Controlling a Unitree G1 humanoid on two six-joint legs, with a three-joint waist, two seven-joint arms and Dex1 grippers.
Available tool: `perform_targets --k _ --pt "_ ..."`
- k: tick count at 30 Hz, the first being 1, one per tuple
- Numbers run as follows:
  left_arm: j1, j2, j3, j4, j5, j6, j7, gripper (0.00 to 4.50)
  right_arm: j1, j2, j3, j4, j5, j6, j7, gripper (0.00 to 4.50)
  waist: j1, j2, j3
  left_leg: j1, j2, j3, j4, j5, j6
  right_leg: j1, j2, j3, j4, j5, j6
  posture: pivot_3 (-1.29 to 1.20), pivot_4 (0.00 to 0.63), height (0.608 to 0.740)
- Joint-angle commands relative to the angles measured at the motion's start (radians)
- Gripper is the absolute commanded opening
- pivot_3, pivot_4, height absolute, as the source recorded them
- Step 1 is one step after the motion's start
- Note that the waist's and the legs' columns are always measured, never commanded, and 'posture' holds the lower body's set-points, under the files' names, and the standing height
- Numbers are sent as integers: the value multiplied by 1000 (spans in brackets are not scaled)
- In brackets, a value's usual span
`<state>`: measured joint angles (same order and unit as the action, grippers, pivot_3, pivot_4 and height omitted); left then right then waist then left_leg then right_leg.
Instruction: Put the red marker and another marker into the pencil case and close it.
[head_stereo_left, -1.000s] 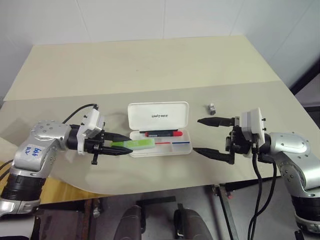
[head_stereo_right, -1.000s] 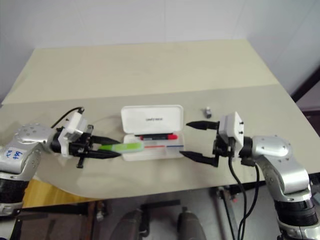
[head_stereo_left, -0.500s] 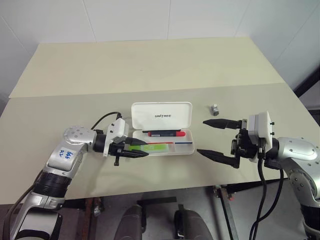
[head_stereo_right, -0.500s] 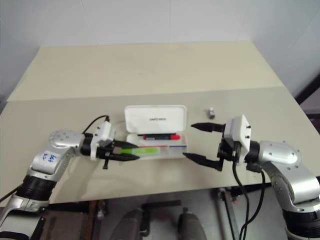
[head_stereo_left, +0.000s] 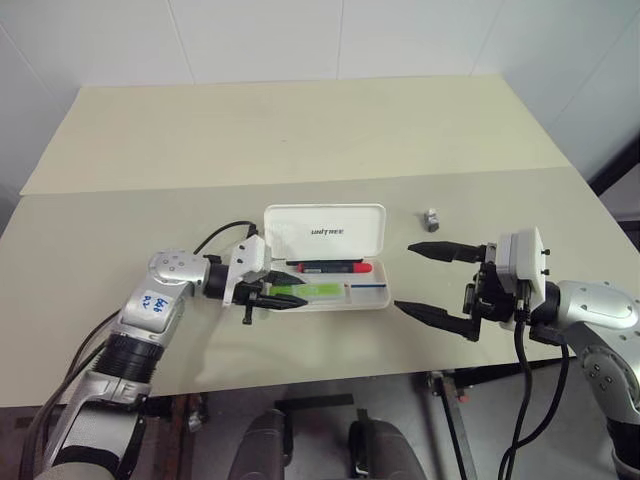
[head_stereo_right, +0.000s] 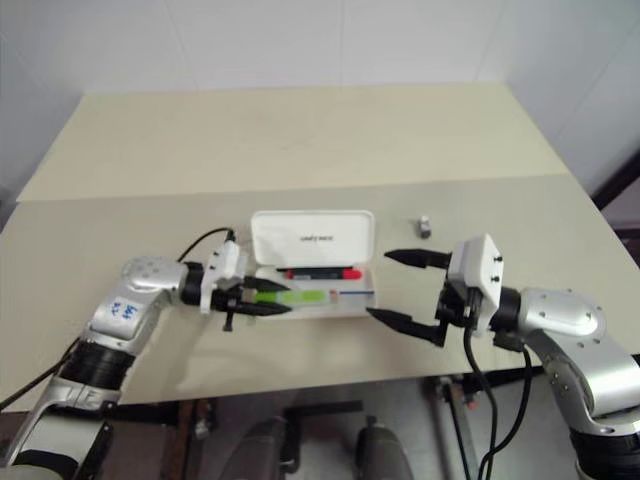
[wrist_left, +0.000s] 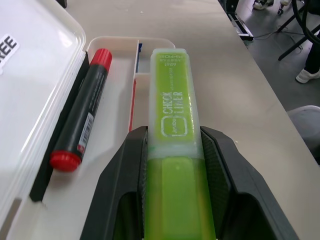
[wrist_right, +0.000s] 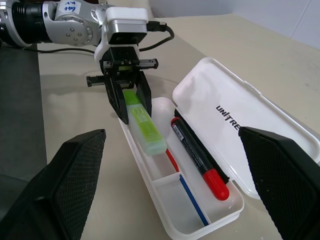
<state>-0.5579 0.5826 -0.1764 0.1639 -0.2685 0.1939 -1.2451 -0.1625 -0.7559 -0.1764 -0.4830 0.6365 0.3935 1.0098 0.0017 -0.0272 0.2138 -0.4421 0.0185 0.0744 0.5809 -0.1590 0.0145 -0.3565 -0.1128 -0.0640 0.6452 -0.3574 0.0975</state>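
Clamped on the pale green highlighter (wrist_left: 173, 165), the left gripper (head_stereo_left: 283, 295) pointed toward the robot's right and slightly downward, its two black fingers (wrist_left: 123, 187) pressing the marker's flat sides near the back half. The highlighter's capped end reached forward over the tray of the pencil case (head_stereo_left: 372, 297), above the front compartment beside the thin red-and-blue stripe (wrist_right: 186, 192); whether it touched the tray floor could not be told. The left forearm lay low over the table (head_stereo_left: 300, 140), elbow drawn back toward the near edge.

Just behind the highlighter, the red marker (head_stereo_left: 328, 267) lay in the tray along the hinge side, with the white lid (head_stereo_left: 325, 231) standing open behind it.

On the case's other side, the right gripper (head_stereo_left: 434, 281) hovered level with its fingers spread wide and nothing between them, pointing at the case's end, near but apart. A small grey object (head_stereo_left: 431, 216) sat on the table beyond it.
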Motion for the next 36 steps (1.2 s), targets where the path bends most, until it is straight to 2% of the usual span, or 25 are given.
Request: perform_targets --k 1,11,12,16,20,28,31,36 --pt "-25 -16 -2 14 15 -33 4 1041 8 -16 -44 -47 21 -7 -11 4500 -1 0 0 0 0 0 0 0 0 0 0 0 0 0 0 0 150 740" --pt "-50 -26 -27 51 33 -6 -20 1041 24 -18 -60 -61 21 -8 -29 4500 0 0 0 0 0 0 1 0 1 0 0 0 1 0 0 0 150 740" --pt "-52 -27 -26 53 39 -10 -13 1799 24 -17 -61 -62 20 -8 -31 4500 -1 0 0 0 0 0 1 0 1 0 0 0 1 0 0 0 150 740" --pt "-58 -35 -23 54 53 -17 6 3011 19 -15 -56 -62 18 -9 -38 4500 0 0 0 0 0 0 1 0 1 0 0 0 1 0 0 0 150 740" --pt "-64 -50 -11 49 38 -19 20 4457 14 -15 -54 -56 17 -13 -38 4500 0 0 0 0 0 0 2 0 1 0 0 0 1 0 0 0 150 740" --pt "-67 -67 48 -32 -101 71 -34 4457 -36 9 -26 -15 -6 1 -82 4500 -4 0 0 0 0 0 2 0 1 1 0 0 1 0 1 0 150 740" --pt "-55 -53 96 -74 -178 108 -66 4457 -83 30 15 58 -114 36 -207 4500 -5 0 0 0 0 0 3 0 1 1 0 0 2 0 1 0 150 740" --pt "-43 -1 165 -105 -232 133 -81 4457 -171 157 47 194 -248 107 -473 4500 -5 0 0 0 0 0 3 3 -3 0 0 0 3 0 1 0 150 740"
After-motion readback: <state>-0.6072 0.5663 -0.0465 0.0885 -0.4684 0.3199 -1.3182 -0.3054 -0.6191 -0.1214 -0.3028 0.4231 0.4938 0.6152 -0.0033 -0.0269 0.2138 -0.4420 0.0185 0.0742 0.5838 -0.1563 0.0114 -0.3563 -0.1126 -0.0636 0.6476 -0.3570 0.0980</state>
